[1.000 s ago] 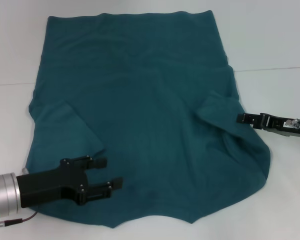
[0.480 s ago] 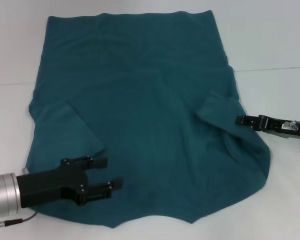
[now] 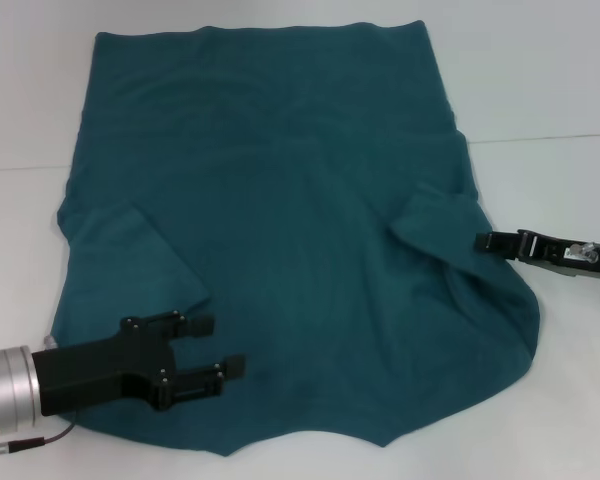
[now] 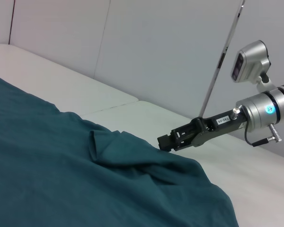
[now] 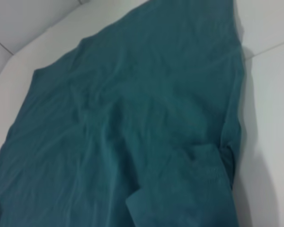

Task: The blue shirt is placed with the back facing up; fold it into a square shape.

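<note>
Shirt: the blue shirt (image 3: 280, 250), soft, limp, light; best pinched at sleeve edges.
Left tool (image 3: 220, 347): open, empty, over shirt's near-left corner.
Right tool (image 3: 480, 240): at shirt's right sleeve; grip cannot be told.

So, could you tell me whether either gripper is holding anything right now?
Left gripper: nothing, jaws open above the blue shirt. Right gripper sits at its sleeve edge; hold unclear.

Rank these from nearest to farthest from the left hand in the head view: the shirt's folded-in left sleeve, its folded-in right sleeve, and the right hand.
Measured from the left hand, low over the dark teal-blue short-sleeved shirt:
1. Folded-in left sleeve, just beyond it on the robot's left.
2. Folded-in right sleeve, across the shirt on the right.
3. Right hand, at the shirt's right edge, just past that sleeve.
</note>
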`<state>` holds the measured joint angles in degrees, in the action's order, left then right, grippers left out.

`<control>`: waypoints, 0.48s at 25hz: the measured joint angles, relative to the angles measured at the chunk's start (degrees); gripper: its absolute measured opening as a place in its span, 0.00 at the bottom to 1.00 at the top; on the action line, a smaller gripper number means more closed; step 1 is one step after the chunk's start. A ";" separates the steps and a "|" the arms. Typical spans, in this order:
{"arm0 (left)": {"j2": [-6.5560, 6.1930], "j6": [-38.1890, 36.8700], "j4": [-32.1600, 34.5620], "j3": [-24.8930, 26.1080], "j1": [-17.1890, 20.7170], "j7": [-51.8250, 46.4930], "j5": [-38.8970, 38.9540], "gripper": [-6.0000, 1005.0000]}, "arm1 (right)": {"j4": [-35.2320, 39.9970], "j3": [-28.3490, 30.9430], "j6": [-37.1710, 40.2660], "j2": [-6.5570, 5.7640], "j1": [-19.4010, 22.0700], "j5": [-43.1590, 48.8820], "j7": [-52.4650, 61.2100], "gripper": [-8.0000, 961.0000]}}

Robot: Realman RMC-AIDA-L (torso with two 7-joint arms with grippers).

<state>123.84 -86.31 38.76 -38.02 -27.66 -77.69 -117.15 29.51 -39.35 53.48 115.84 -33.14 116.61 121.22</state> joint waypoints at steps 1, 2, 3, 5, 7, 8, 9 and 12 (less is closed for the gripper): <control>0.00 0.00 0.00 0.00 0.02 -0.01 0.00 0.75 | 0.01 0.00 0.14 0.00 0.08 -0.26 -0.30 0.64; 0.00 0.00 0.00 0.00 0.06 -0.01 0.00 0.75 | 0.01 0.01 0.22 0.00 0.15 -0.47 -0.55 0.63; 0.00 0.00 0.00 -0.01 0.09 0.00 0.00 0.75 | 0.01 0.02 0.25 0.00 0.19 -0.54 -0.67 0.63; 0.00 0.00 0.00 -0.02 0.14 0.00 0.00 0.75 | 0.02 0.03 0.26 0.00 0.19 -0.59 -0.84 0.57; 0.00 0.01 -0.01 -0.03 0.15 -0.01 0.00 0.75 | 0.00 0.01 0.27 -0.01 0.19 -0.60 -0.94 0.48; 0.00 0.01 -0.03 -0.04 0.15 0.00 0.00 0.75 | -0.07 0.01 0.27 -0.01 0.19 -0.60 -0.95 0.43; 0.00 0.01 -0.05 -0.04 0.15 -0.01 0.00 0.75 | -0.11 0.01 0.27 -0.01 0.19 -0.58 -0.96 0.38; 0.00 0.01 -0.04 -0.11 0.12 0.00 0.00 0.75 | -0.12 0.02 0.25 -0.02 0.31 -0.56 -0.98 0.17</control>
<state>123.84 -86.30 38.72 -38.13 -27.54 -77.69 -117.15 29.39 -39.32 53.73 115.82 -32.84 116.05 120.24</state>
